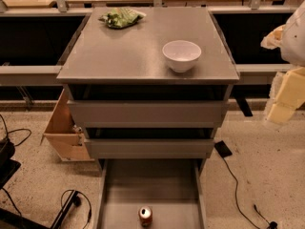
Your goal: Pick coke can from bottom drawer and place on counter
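The coke can (145, 215) stands upright on the floor of the bottom drawer (143, 185), which is pulled out toward the camera; the can is near its front edge. The counter (133, 51) is the grey cabinet top above the two shut drawers. My gripper (285, 95) hangs at the far right edge of the view, beside the cabinet above the height of the counter top. It is well above and to the right of the can and holds nothing that I can see.
A white bowl (181, 55) sits on the counter's right front part. A green snack bag (120, 17) lies at its back left. A wooden box (64, 128) leans against the cabinet's left side. Cables (238, 185) run across the floor on both sides.
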Available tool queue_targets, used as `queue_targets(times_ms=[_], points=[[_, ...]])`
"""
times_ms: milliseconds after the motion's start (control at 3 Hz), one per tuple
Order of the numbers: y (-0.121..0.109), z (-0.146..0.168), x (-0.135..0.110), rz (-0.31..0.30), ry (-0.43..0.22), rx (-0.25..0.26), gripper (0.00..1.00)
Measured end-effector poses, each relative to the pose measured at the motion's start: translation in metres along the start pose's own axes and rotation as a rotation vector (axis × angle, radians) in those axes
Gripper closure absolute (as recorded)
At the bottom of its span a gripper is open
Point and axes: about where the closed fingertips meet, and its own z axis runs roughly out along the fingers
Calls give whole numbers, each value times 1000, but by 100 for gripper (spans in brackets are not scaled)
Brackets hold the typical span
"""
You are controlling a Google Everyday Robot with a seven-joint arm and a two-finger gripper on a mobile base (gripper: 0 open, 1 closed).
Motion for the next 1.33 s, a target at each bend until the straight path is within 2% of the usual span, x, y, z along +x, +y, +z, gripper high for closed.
queue_targets(times_ms=[333,667,1000,1333], points=[[0,0,0,0,0,0,0],[4,26,-2,23,-46,-34,0],[26,84,-3,49,-157,-118,0],[84,182,-12,103,-379,-232,0]])
